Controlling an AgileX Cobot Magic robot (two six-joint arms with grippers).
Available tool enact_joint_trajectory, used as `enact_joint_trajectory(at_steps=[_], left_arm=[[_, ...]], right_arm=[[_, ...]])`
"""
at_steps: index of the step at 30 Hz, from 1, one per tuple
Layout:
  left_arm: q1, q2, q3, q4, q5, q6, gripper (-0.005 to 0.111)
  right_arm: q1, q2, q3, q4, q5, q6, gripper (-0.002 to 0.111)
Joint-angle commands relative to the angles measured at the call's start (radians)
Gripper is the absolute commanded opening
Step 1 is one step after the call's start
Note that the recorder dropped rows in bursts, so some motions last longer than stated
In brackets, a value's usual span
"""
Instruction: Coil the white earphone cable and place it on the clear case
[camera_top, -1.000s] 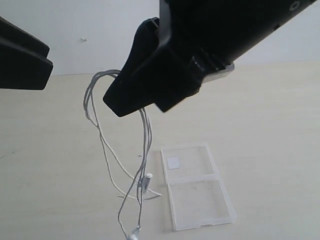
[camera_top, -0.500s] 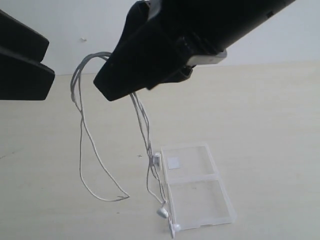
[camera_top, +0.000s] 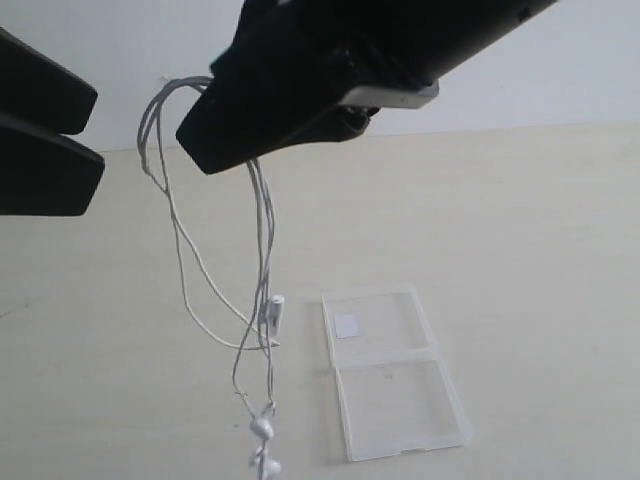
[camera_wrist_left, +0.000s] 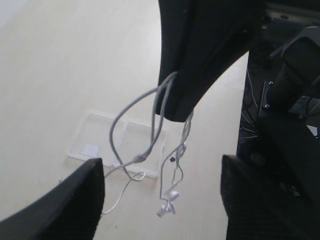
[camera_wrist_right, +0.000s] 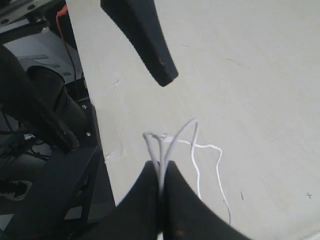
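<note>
White earphone cable (camera_top: 270, 312): loosely looped, dangling, pinched by right gripper (camera_wrist_right: 161, 182). Left gripper (camera_wrist_left: 161, 165): spread, empty. Clear case (camera_top: 395, 395), lower centre: bare, placement outstanding.

A pale cream table (camera_top: 530, 220) fills most of the view, evenly lit, with a plain white wall (camera_top: 570, 80) behind it. Past the table's edge lies dark clutter (camera_wrist_left: 248, 125), perhaps wiring, too dim to make out.

The earphone cable (camera_top: 270, 312) hangs from the right pincer (camera_wrist_right: 161, 172), left of the clear case (camera_top: 395, 375) on the table (camera_top: 530, 240)
</note>
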Motion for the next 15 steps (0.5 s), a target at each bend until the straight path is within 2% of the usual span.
enact_joint_trajectory(at_steps=[1, 5, 10, 15], left_arm=[[0.001, -0.004, 0.001, 0.003, -0.018, 0.014, 0.065], [0.001, -0.004, 0.001, 0.008, -0.036, 0.016, 0.065], [0.001, -0.006, 0.041, 0.013, -0.069, 0.016, 0.077], [0.001, -0.006, 0.124, -0.017, -0.147, 0.058, 0.077]], right_arm=[[0.004, 0.000, -0.007, 0.009, -0.012, -0.025, 0.000], [0.004, 0.000, -0.026, 0.009, -0.015, -0.026, 0.000], [0.004, 0.000, -0.067, 0.009, -0.020, -0.021, 0.000], [0.004, 0.002, -0.077, 0.009, -0.018, -0.014, 0.000]])
